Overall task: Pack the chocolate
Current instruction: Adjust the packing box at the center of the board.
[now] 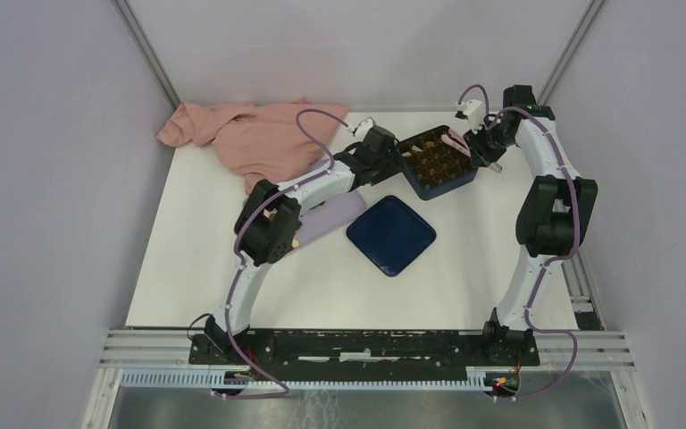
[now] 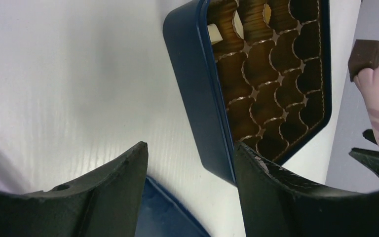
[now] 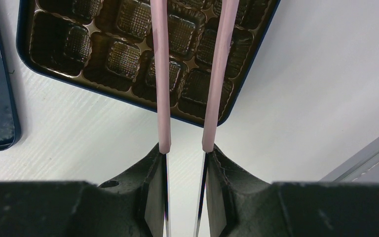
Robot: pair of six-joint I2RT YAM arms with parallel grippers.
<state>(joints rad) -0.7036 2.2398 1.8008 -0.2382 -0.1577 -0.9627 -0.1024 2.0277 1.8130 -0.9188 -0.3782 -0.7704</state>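
Right wrist: right gripper (image 3: 186, 150) squeezing slim pink plastic tongs (image 3: 161, 74) above dark blue square box (image 2: 197, 89), tongs pinching dark brown chocolate piece (image 2: 364, 56); left gripper (image 2: 190, 148) jaws spread, holding nothing

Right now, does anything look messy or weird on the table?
Yes. A pink cloth lies crumpled in the far left corner of the table, looking dumped there. The blue box also sits crooked to the table's edges.
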